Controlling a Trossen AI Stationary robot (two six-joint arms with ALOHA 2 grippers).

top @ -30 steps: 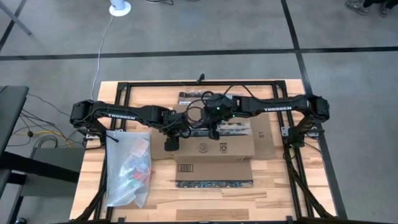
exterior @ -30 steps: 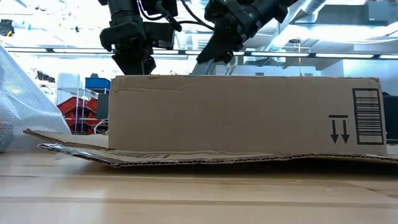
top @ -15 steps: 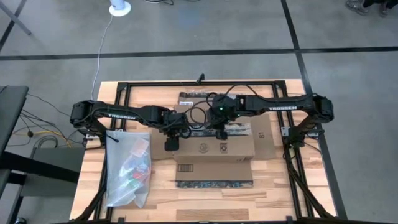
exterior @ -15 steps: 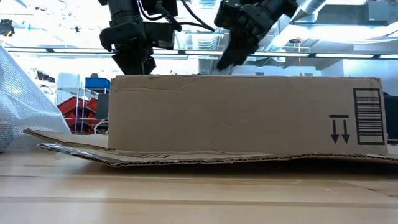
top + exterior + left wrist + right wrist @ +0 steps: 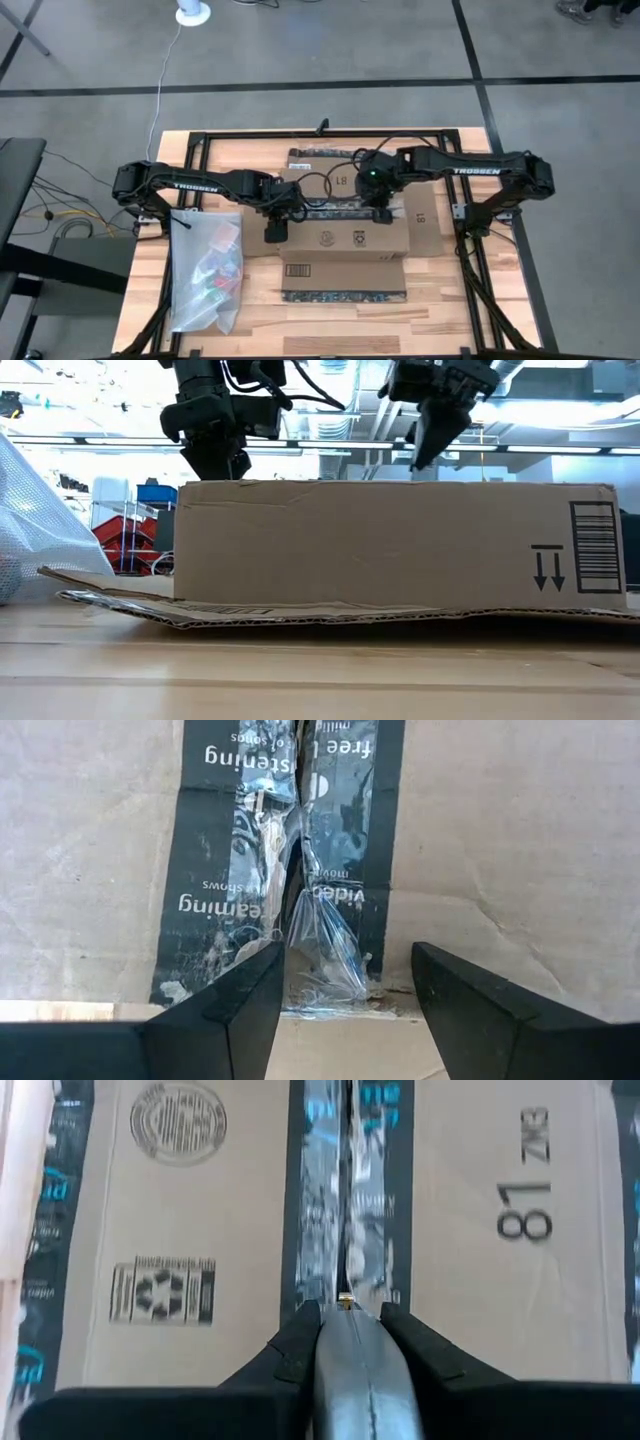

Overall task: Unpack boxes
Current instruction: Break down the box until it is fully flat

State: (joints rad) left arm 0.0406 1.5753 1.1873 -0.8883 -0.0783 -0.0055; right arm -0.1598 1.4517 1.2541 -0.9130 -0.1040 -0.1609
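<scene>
The brown cardboard box [image 5: 345,232] stands mid-table, with flat cardboard flaps [image 5: 345,278] lying on the wood around it. A dark printed tape strip [image 5: 345,1190] runs along the seam on its top. My left gripper [image 5: 345,982] is open over the box's left end, one finger on each side of the torn clear tape [image 5: 325,935]. My right gripper [image 5: 345,1305] is shut over the right half of the top [image 5: 383,212], its tips on the seam line next to the "81" print [image 5: 525,1210]. My left gripper points down at the left end of the box top [image 5: 330,1005]; I cannot tell whether its fingers touch the cardboard. My right gripper points down with its shut tips at the taped seam [image 5: 345,1285]; I cannot tell whether they touch the tape.
A clear plastic zip bag [image 5: 205,272] with small colourful items lies on the table left of the box. Black frame rails [image 5: 470,250] run along the table's sides and far edge. Bare wood [image 5: 330,325] lies in front of the box.
My right gripper has travelled along the taped seam toward the table's right edge, from about the middle of the box top to its right half, staying shut.
</scene>
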